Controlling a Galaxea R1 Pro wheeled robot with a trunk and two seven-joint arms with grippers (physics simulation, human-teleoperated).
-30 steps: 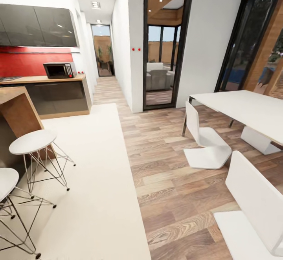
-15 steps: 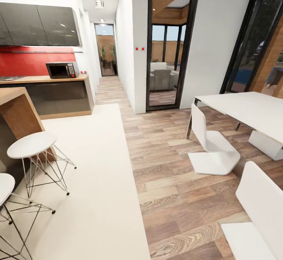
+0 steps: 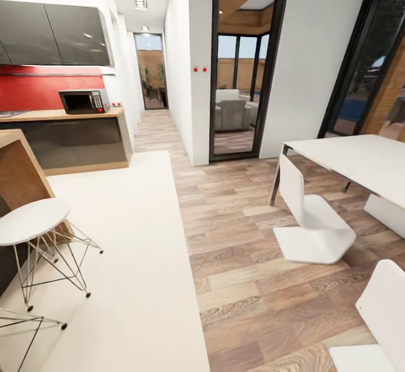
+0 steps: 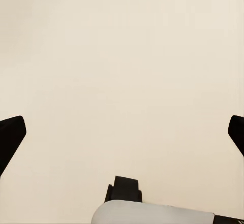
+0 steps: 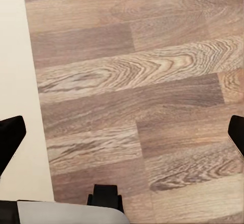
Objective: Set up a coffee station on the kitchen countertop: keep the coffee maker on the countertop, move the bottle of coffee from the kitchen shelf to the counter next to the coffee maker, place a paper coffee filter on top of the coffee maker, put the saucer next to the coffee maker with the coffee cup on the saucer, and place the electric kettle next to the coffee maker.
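Observation:
None of the coffee things show from here; the coffee maker, bottle, filter, saucer, cup and kettle are out of view. A wooden kitchen countertop (image 3: 62, 114) runs along the red wall at the far left, under dark cabinets. In the left wrist view my left gripper (image 4: 122, 132) is open, its black fingertips (image 4: 12, 132) far apart over the cream rug, with nothing between them. In the right wrist view my right gripper (image 5: 122, 132) is open and empty above the wood floor beside the rug's edge.
A microwave (image 3: 83, 101) sits on the countertop. A white wire-legged stool (image 3: 32, 221) stands by a wooden island (image 3: 17, 172) at the left. A white dining table (image 3: 360, 158) and white chairs (image 3: 315, 220) are at the right. The cream rug (image 3: 124, 259) leads toward the counter.
The whole head view has shifted, so the camera has moved: stools and chairs sit lower and nearer the edges. No thing in the room has moved on its own.

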